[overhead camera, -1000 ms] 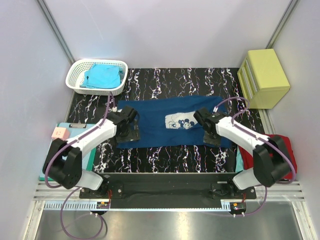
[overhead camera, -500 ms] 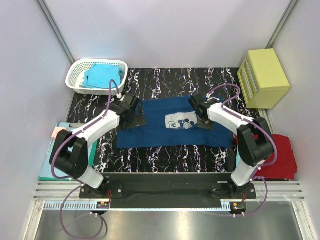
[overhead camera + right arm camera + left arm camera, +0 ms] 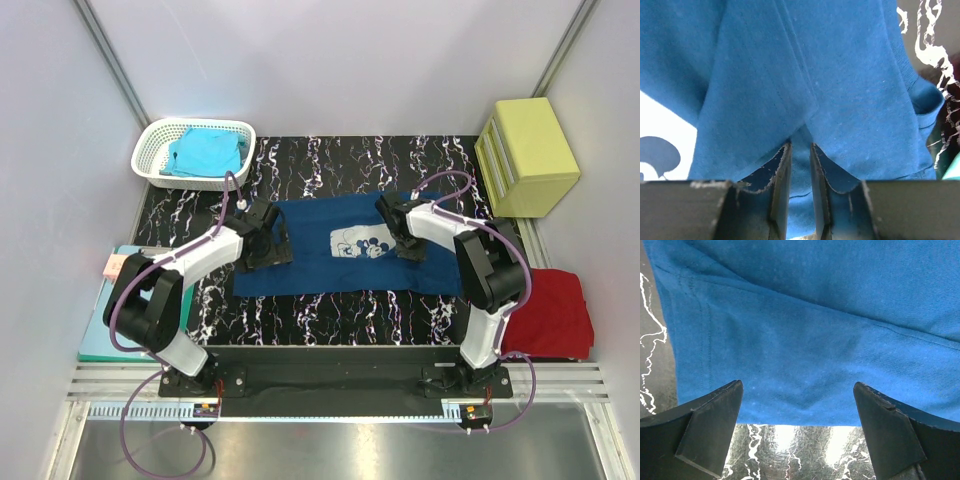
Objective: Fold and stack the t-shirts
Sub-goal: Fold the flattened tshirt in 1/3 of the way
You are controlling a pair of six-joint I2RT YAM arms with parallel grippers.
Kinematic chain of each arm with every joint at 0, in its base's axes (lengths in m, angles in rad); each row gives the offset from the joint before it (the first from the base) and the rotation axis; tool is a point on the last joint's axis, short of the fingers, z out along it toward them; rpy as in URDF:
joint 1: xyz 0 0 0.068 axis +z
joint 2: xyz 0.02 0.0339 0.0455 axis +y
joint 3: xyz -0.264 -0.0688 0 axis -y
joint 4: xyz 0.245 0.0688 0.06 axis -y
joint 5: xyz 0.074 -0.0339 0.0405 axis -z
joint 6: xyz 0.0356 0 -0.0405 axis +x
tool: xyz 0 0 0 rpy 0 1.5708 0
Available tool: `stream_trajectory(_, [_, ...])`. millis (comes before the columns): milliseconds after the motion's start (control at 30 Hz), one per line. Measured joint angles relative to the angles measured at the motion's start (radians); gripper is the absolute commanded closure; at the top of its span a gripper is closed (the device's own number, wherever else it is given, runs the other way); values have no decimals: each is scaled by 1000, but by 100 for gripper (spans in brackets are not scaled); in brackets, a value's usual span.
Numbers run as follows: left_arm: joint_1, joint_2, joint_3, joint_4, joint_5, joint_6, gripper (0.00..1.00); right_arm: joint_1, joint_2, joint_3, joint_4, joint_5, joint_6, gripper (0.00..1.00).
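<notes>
Both hands have shifted toward the far side of the navy t-shirt (image 3: 330,262), which lies spread mid-worktop (image 3: 330,160), pale mouse print (image 3: 358,243) up. The right hand (image 3: 800,146) is over the shirt beside the print, jaws slightly apart and empty. The left hand (image 3: 797,385) hovers, jaws wide apart, over the shirt's left edge. A turquoise tee (image 3: 205,152) fills the white basket (image 3: 143,158) far left. A red tee (image 3: 555,315) lies near right, a yellow drawer box (image 3: 530,150) far right and a teal clipboard (image 3: 92,345) near left.
</notes>
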Motion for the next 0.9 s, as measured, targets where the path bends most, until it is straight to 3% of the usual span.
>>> stream_trajectory(900, [0,34,-33,17,18,1,1,-5,128,201,-3,26,-16,71])
